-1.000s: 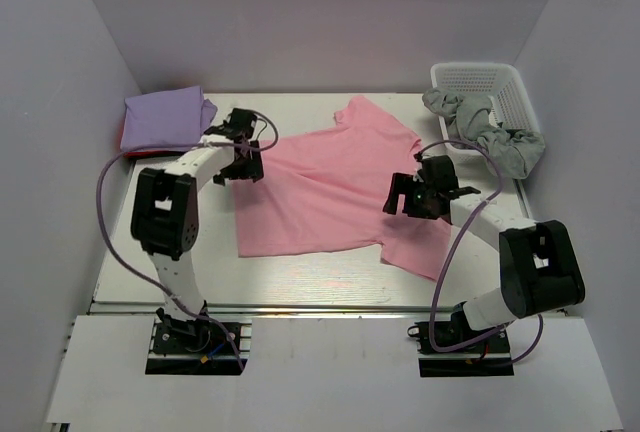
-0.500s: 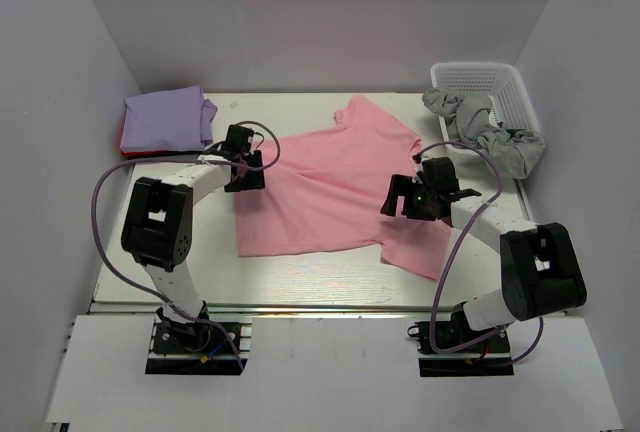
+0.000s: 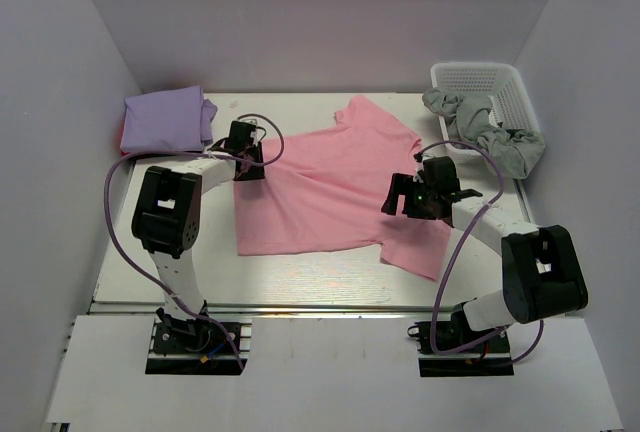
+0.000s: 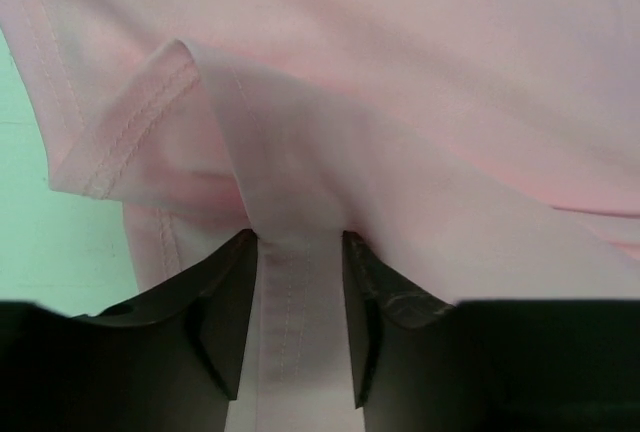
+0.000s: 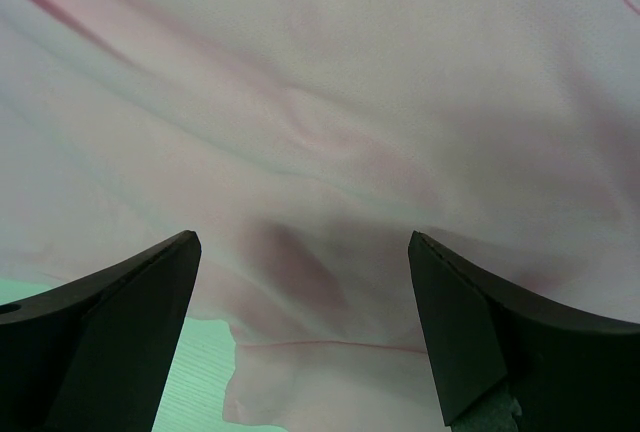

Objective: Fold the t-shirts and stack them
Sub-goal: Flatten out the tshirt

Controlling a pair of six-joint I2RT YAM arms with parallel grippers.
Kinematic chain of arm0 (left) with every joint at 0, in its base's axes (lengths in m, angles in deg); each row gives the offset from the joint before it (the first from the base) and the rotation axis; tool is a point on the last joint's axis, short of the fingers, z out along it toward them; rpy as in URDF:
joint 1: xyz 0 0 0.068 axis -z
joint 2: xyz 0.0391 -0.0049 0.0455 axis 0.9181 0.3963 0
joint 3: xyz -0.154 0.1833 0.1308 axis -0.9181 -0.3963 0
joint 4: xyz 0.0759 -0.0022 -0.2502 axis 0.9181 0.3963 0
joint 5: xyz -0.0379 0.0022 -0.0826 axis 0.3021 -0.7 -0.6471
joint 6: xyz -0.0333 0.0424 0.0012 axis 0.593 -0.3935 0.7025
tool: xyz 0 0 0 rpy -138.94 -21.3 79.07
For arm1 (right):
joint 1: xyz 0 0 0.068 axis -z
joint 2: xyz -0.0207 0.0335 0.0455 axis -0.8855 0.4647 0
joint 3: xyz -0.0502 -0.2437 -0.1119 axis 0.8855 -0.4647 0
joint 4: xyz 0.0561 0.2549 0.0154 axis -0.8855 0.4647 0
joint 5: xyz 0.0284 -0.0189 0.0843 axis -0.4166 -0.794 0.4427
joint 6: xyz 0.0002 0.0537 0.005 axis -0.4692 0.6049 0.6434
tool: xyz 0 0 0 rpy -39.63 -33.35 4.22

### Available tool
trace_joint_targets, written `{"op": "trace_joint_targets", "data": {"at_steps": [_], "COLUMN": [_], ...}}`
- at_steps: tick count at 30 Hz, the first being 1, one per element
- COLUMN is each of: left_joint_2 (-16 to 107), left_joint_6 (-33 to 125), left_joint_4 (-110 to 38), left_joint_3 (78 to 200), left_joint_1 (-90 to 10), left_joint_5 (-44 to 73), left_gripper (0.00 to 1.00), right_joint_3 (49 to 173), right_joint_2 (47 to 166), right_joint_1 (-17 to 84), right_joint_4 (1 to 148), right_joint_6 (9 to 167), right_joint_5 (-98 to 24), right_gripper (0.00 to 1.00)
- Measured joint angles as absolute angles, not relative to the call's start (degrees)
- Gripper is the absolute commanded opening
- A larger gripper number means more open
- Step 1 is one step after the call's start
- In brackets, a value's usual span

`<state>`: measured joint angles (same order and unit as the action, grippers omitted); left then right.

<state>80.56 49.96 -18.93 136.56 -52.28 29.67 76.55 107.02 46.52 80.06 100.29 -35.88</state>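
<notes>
**Near zone.** Both arm bases are bolted at the near edge of the table (image 3: 300,274).

**Right gripper (image 5: 300,252).** Jaws spread wide, with nothing between them. It hangs over the near-right part of the pink t-shirt (image 3: 320,187). In its wrist view, rumpled pink cloth fills the frame ahead of the fingers (image 5: 120,292). A loose cloth edge lies below them, over a strip of bare table.

**Left gripper (image 4: 297,242).** Jaws are closing on a raised ridge of the pink t-shirt. The ridge lies between the fingers, not yet gripped. In the top view, this gripper sits at the shirt's far-left corner. A double-stitched hem runs just left of the ridge, and bare table shows beyond that hem.

**Pink t-shirt, condition.**
- Plain light pink cloth, spread out mostly flat across the middle of the table.
- One sleeve points toward the far side.
- The near-right portion reaches toward the right arm.

**Far zone.**
- A folded lavender t-shirt (image 3: 165,117) lies at the far-left corner, just beyond the left gripper and apart from the pink one.
- A thin edge of a red t-shirt (image 3: 123,144) shows beneath it.
- A white basket (image 3: 480,74) stands at the far-right corner.
- Grey cloth (image 3: 490,130) hangs over the basket's near rim.
</notes>
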Motion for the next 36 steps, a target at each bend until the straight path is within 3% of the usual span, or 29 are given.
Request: {"op": "trace_joint_targets", "data": {"at_steps": [4,10,17,29,36], "left_joint_2": [80.6,80.6,78.5,54.6,53.2], "left_joint_6": [49.5,48.7,48.3,56.9,59.1], "left_joint_4": [-19.8,-20.2,-19.9,-3.4,8.2], "left_joint_3": [136.6,136.9,134.7,129.9,129.8], "left_joint_1": [-52.3,-52.3,-52.3,-51.7,-51.5], "left_joint_5": [29.9,30.4,30.8,27.8,21.6], "left_gripper": [0.42,0.0,0.0,0.0,0.0], "right_joint_3": [76.6,76.5,76.3,74.2,74.1], "right_joint_2": [107.0,107.0,107.0,105.4,105.4], "right_joint_1": [46.5,46.5,46.5,46.5,46.5], "right_joint_4": [80.0,80.0,79.8,79.5,79.8], "right_joint_6": [100.3,100.4,100.5,100.4,100.3], "right_joint_5": [-35.9,-35.9,-35.8,-34.9,-34.6], "right_gripper": [0.9,0.9,0.9,0.9,0.9]}}
